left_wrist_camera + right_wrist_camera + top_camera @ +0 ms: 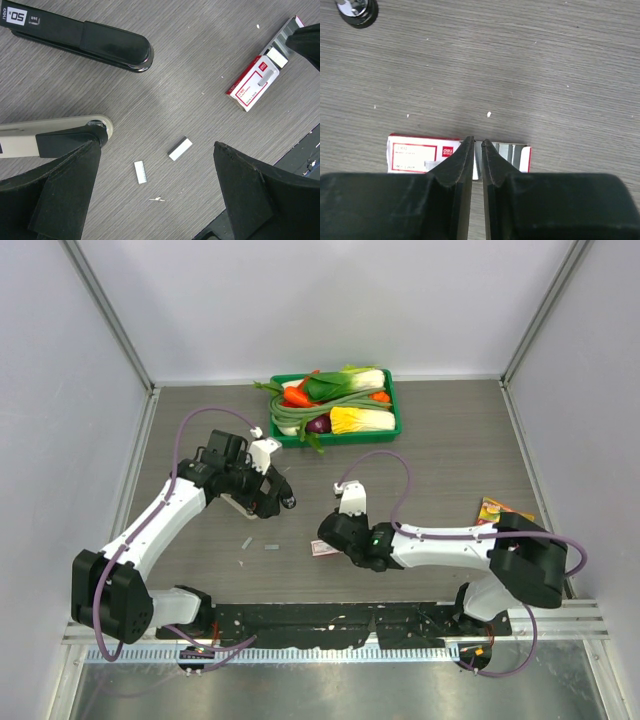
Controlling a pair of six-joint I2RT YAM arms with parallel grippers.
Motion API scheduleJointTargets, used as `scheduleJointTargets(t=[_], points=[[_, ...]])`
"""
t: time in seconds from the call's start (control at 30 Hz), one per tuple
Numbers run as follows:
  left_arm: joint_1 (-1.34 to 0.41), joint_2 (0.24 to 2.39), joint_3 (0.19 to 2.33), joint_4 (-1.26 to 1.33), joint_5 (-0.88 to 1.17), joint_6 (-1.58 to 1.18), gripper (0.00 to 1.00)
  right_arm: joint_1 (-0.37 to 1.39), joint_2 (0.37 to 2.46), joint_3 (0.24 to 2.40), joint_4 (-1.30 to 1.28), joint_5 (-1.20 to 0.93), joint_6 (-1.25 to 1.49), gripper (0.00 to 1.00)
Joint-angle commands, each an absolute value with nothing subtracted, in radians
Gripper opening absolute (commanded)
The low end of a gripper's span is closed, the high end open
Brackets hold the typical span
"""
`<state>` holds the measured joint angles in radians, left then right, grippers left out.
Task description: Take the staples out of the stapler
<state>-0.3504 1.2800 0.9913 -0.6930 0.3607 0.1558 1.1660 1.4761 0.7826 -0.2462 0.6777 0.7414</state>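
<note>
Two short silvery staples strips [180, 149] [140, 171] lie loose on the grey table between my left gripper's fingers; they also show in the top view [247, 542] [271, 547]. My left gripper [155, 200] is open and empty above them. A beige stapler [50, 135] lies by its left finger [60, 200], and a black stapler [80, 35] lies beyond. My right gripper [477, 142] is shut to a narrow slit, its tips over the pulled-out tray of the red-and-white staple box [422, 152]. Whether anything is pinched there is hidden.
A green tray [392, 425] of toy vegetables stands at the back centre. A colourful packet [500, 510] lies at the right by the right arm. Grey walls close in the table on both sides. A shiny dark round object [356, 11] lies beyond the box.
</note>
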Motion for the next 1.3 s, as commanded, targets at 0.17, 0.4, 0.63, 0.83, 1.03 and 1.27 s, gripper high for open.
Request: scheduleJointTargets(t=[0.17, 0.4, 0.63, 0.83, 1.03, 1.27], points=[[-0.344, 1.264, 0.992, -0.680, 0.383, 0.147, 1.00, 1.091, 1.560, 0.853, -0.152, 0.640, 0.660, 0.14], [-0.344, 1.275, 0.993, -0.676, 0.383, 0.147, 1.00, 1.091, 1.591, 0.851, -0.135, 0.601, 0.646, 0.11], [-0.345, 1.276, 0.994, -0.676, 0.382, 0.147, 1.00, 1.091, 1.609, 0.851, -0.126, 0.569, 0.635, 0.09], [-0.344, 1.278, 0.994, -0.676, 0.380, 0.147, 1.00, 1.091, 1.624, 0.850, -0.120, 0.543, 0.637, 0.07], [-0.345, 1.279, 0.996, -0.676, 0.382, 0.146, 1.00, 1.092, 1.612, 0.839, -0.127, 0.538, 0.650, 0.05], [-0.345, 1.279, 0.996, -0.677, 0.380, 0.146, 1.00, 1.092, 1.586, 0.816, -0.146, 0.546, 0.670, 0.04]])
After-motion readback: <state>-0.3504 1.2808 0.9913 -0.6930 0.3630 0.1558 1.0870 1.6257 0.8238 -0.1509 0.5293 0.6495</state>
